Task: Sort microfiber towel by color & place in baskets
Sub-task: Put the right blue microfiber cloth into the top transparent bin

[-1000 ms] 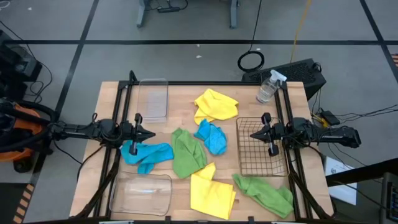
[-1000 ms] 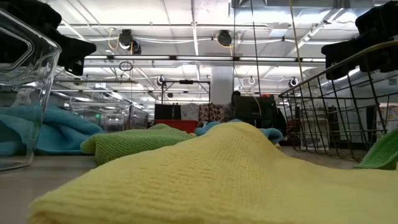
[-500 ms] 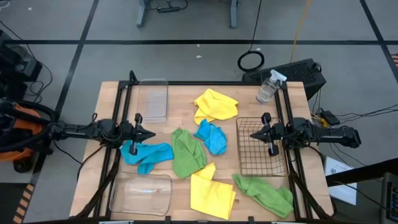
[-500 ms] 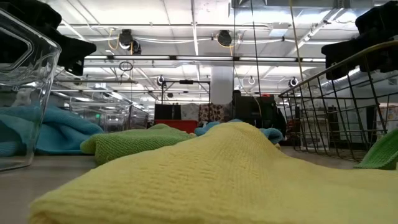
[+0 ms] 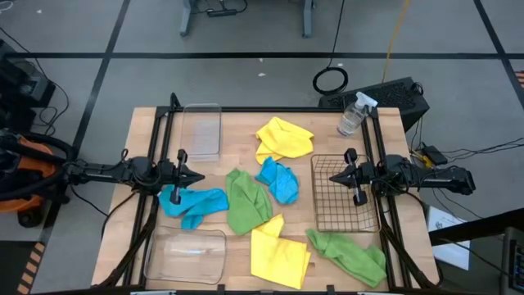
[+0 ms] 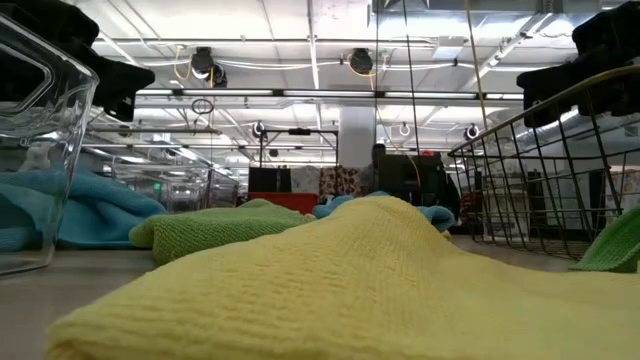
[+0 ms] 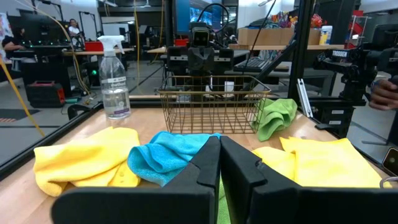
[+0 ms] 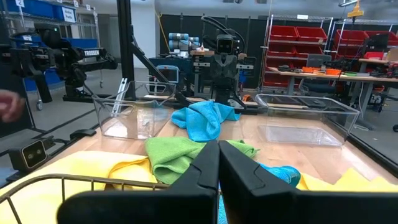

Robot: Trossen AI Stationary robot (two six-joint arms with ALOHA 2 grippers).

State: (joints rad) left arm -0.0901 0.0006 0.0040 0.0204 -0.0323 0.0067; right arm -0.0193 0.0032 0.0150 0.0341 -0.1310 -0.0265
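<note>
Six towels lie loose on the table in the high view: a blue one (image 5: 194, 203) left of centre, a green one (image 5: 246, 201) beside it, a second blue (image 5: 278, 181) in the middle, a yellow (image 5: 282, 138) toward the far side, a yellow (image 5: 278, 254) and a green (image 5: 348, 254) near the front edge. One clear tub (image 5: 202, 129) stands far left, another (image 5: 186, 256) near left, and the wire basket (image 5: 344, 194) stands on the right. My left gripper (image 5: 199, 178) is shut, raised just beyond the left blue towel. My right gripper (image 5: 332, 177) is shut above the wire basket.
A clear spray bottle (image 5: 354, 115) stands at the table's far right corner, behind the wire basket. Black frame rails run along the table's left and right sides. Bare wood shows between the far tub and the far yellow towel. A person's hand (image 7: 384, 93) shows beyond the table.
</note>
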